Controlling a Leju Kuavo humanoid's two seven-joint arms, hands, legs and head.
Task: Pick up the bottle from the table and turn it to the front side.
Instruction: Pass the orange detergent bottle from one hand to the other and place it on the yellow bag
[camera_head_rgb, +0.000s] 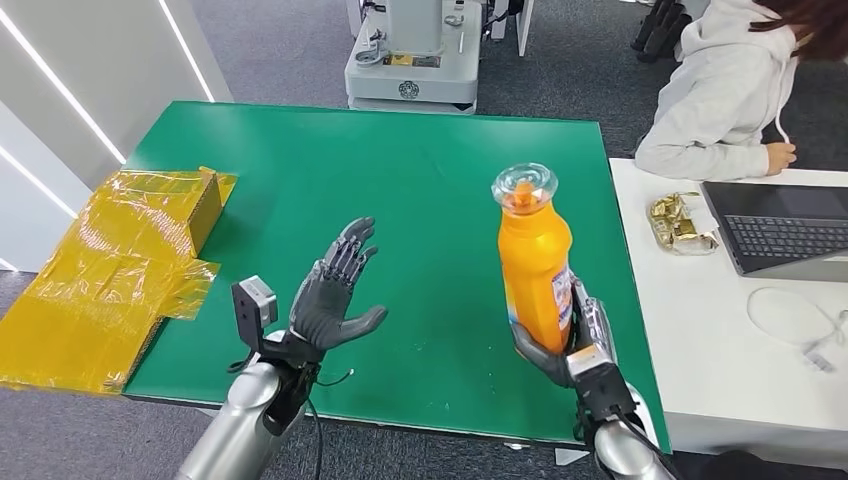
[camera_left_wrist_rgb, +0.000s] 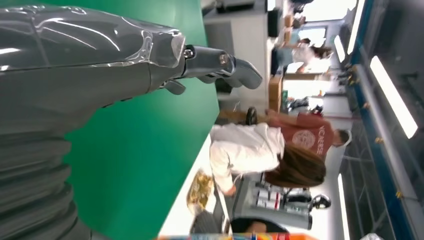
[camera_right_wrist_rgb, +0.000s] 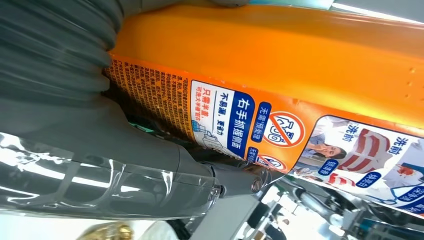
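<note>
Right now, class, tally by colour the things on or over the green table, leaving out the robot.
Orange: 1, the orange plastic bottle with its clear cap
Yellow: 1, the yellow-taped cardboard box
Total: 2

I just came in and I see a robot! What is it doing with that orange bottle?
The robot's right hand holds the orange bottle upright, lifted above the green table. Its label shows close up in the right wrist view. The left hand is open, fingers spread, hovering over the table and holding nothing. A yellow-wrapped box lies at the table's left edge. A person in a light hoodie sits at the white desk beside a laptop.
</note>
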